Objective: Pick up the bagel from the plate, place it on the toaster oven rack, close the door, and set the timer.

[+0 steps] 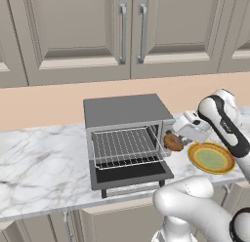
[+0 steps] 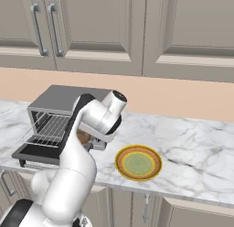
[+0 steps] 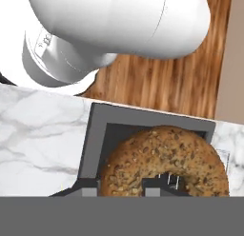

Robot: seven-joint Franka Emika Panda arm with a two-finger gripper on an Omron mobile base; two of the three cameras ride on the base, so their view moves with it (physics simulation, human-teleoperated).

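The pincer is clamped on the bagel, held in the air just right of the open oven (plate bare). Carry it level over the rack, clearing the door, before letting go.

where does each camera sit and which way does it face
Left base view: behind the arm to its left, facing the open oven; arm at lower right, claw shut on the bagel.
Right base view: behind-right, facing the plate; arm at lower left.
Hand view: on the hand, looking along the claw at the bagel.
All share bagel and oven.
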